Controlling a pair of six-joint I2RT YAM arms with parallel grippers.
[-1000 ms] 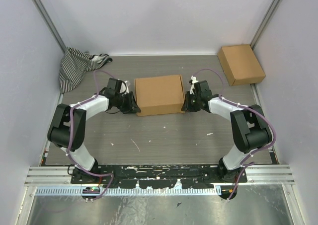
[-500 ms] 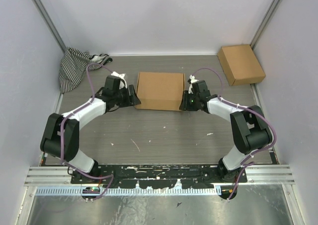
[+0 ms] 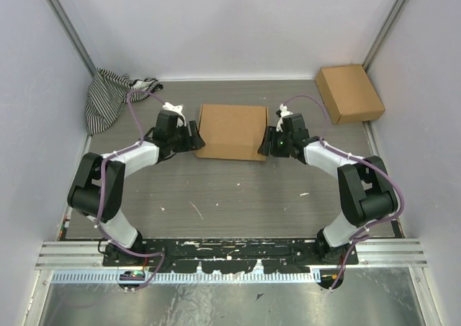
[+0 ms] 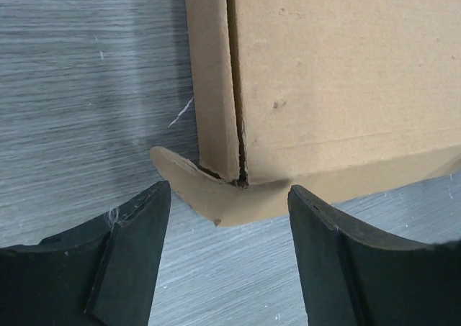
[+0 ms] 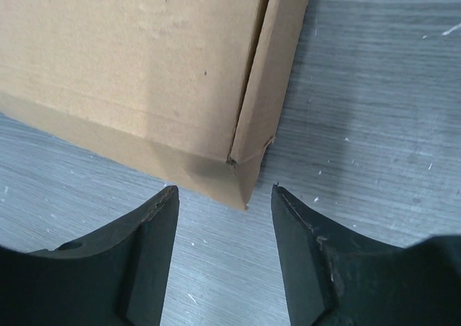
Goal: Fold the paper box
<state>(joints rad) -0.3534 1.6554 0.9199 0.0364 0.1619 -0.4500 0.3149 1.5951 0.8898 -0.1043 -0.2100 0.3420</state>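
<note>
Closed matte cardboard box (image 3: 232,130), rectangular, centre frame.
My left gripper (image 4: 229,196) and right gripper (image 5: 225,193) gape empty at its corners; a rounded tab (image 4: 180,180) juts from one.

Paper box (image 4: 324,88) — cut off by wrist-view edges.

You see the paper box (image 3: 232,132) closed, a shallow plain brown cardboard box lying flat and slightly turned in the middle of the table (image 3: 238,196), with a small rounded flap (image 4: 189,184) sticking out at its near left corner.
</note>
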